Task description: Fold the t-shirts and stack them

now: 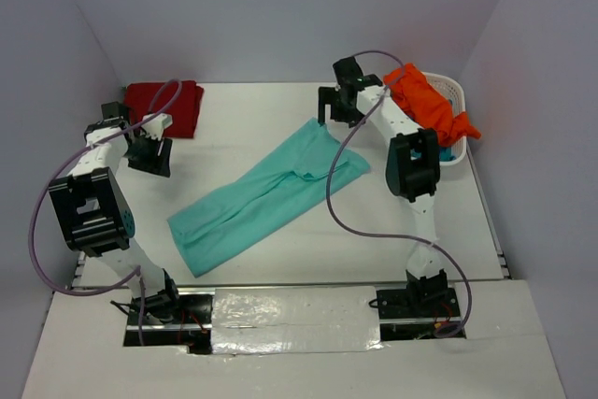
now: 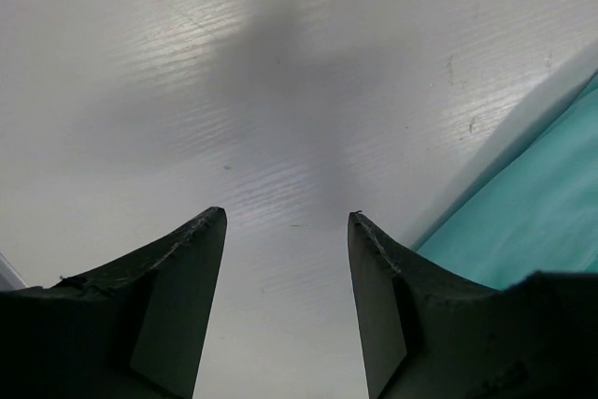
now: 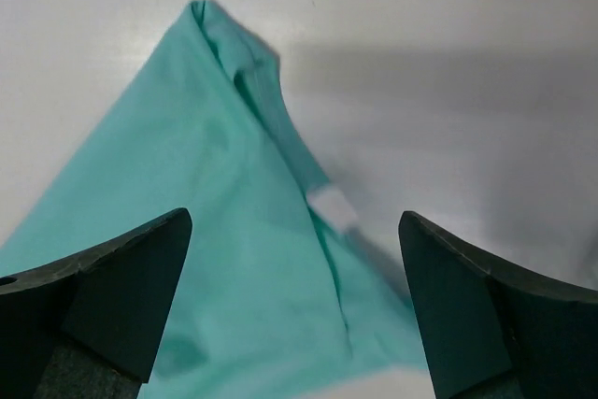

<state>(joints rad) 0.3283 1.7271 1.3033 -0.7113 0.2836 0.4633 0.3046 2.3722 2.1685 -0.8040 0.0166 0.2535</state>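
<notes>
Dark red shirt (image 1: 165,106): folded into a flat, soft rectangle, lying far left of and beyond the mint-aqua shirt (image 1: 266,195), well apart from it.
Left gripper (image 2: 285,217): dark, wedge-shaped fingers set moderately apart with nothing between them, over the bare table (image 1: 374,231) just left of the mint-aqua shirt's edge.
Mint-aqua shirt: thin, smooth cloth folded lengthwise into a long band. It lies flat and runs diagonally from near left to far right, with shallow creases along it.
White tag (image 3: 332,205): a small pale patch on a fold near the mint-aqua shirt's far tip.
Right gripper (image 3: 294,215): jaws spread wide and holding nothing, above the mint-aqua shirt's pointed far corner.
Orange shirt (image 1: 425,100): bright, crumpled and bunched, far right of the mint-aqua shirt, spilling over the basket (image 1: 455,91).
Basket: white plastic mesh, right of the mint-aqua shirt.
</notes>
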